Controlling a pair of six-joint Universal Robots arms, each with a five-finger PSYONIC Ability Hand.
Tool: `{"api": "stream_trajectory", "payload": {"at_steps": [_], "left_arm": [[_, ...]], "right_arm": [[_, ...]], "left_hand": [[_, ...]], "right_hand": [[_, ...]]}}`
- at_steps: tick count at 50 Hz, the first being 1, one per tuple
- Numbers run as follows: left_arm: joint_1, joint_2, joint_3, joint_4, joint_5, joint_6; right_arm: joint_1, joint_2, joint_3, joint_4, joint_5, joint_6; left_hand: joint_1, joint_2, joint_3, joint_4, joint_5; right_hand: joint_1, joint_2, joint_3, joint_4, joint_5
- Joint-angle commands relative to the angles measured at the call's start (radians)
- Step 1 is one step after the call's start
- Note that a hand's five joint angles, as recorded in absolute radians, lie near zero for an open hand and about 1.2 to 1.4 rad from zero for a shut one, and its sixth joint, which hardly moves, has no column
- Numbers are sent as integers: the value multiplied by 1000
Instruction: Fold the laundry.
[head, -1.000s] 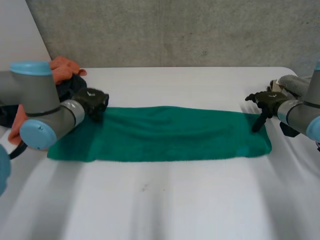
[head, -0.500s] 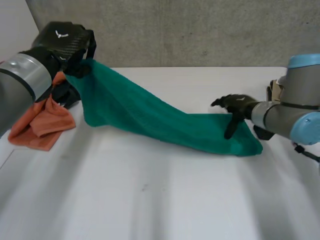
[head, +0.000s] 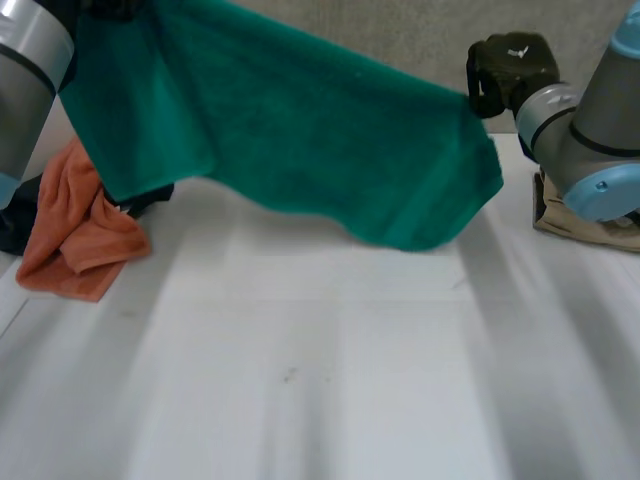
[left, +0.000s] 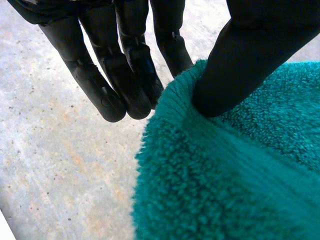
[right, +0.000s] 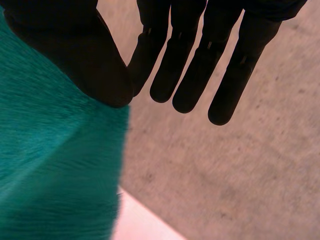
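Green towel (head: 300, 130) hangs stretched above the table (head: 320, 400). Left hand (left: 125, 85) and right hand (head: 510, 62) each pinch one end (thumbs pressed onto the pile).

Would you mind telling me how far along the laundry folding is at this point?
Done: no fold is visible yet. In hand: the green towel hangs spread above the table, pinched by the left hand and the right hand. To do: folding it, then the crumpled orange cloth.

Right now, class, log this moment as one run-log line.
towel: held up, spread between hands | left hand: pinches one end | right hand: pinches other end | orange cloth: on table
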Motion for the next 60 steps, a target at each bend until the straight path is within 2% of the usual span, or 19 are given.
{"api": "stream_trajectory", "payload": {"at_steps": [1,7,12,15,18,21,23,24,25,27,30,31,33,39,47,53,56,59,60], "left_arm": [[-47,-10,20,-75,7,-10],[-37,51,-261,-78,22,-5],[-10,50,-600,-19,64,67],[-7,41,-712,-18,71,119],[-13,47,-806,-89,58,187],[-25,70,-830,-173,41,242],[-27,86,-829,-213,32,270],[-27,93,-826,-233,26,282],[-25,108,-812,-264,18,300],[-21,125,-779,-305,16,326],[-17,137,-729,-325,10,339],[-13,140,-688,-330,10,337],[-7,140,-642,-334,9,330],[1,45,-426,-371,-11,257],[18,-275,-39,-551,-57,138],[18,-462,145,-750,-19,81],[6,-493,154,-766,24,81],[-13,-504,141,-761,39,87],[-17,-504,133,-756,38,89]], "right_arm": [[0,-119,287,-37,-72,6],[-19,-243,587,-89,-103,-19],[-48,-288,822,-48,-172,-201],[-52,-285,885,21,-183,-345],[-65,-283,914,159,-190,-482],[-77,-288,901,250,-190,-533],[-80,-288,882,246,-192,-522],[-80,-288,873,233,-192,-510],[-78,-289,850,203,-186,-481],[-77,-289,811,151,-180,-441],[-75,-281,755,108,-170,-406],[-72,-262,716,79,-163,-386],[-71,-229,669,55,-155,-372],[-31,-76,459,32,-126,-359],[-17,165,151,75,-135,-375],[-23,306,-33,193,-150,-378],[-29,329,-52,207,-155,-378],[-34,329,-38,206,-160,-379],[-37,324,-27,206,-172,-379]], "left_hand": [[241,200,207,197,242],[241,200,207,197,242],[241,200,207,197,242],[241,200,207,197,242],[241,200,207,197,242],[241,200,207,197,242],[241,200,207,197,242],[241,200,207,197,242],[125,84,91,82,126],[-233,-273,-266,-276,-231],[-437,-477,-470,-480,-435],[-615,-655,-648,-658,-613],[-713,-754,-746,-756,-712],[-749,-789,-782,-792,-747],[-842,-883,-876,-886,-841],[-825,-866,-858,-868,-823],[-822,-863,-855,-865,-821],[-804,-845,-838,-847,-803],[-801,-842,-835,-844,-800]], "right_hand": [[259,218,211,203,228],[259,218,211,203,228],[259,218,211,203,228],[259,218,211,203,228],[259,218,211,203,228],[259,218,211,203,228],[230,189,182,174,198],[43,3,-4,-12,12],[-357,-397,-404,-412,-388],[-708,-749,-756,-764,-740],[-722,-762,-769,-777,-753],[-728,-768,-775,-783,-759],[-731,-771,-778,-786,-762],[-781,-821,-828,-836,-812],[-775,-815,-822,-830,-806],[-772,-812,-819,-827,-803],[-746,-786,-793,-801,-777],[-511,-552,-559,-567,-543],[-325,-365,-372,-380,-356]]}}
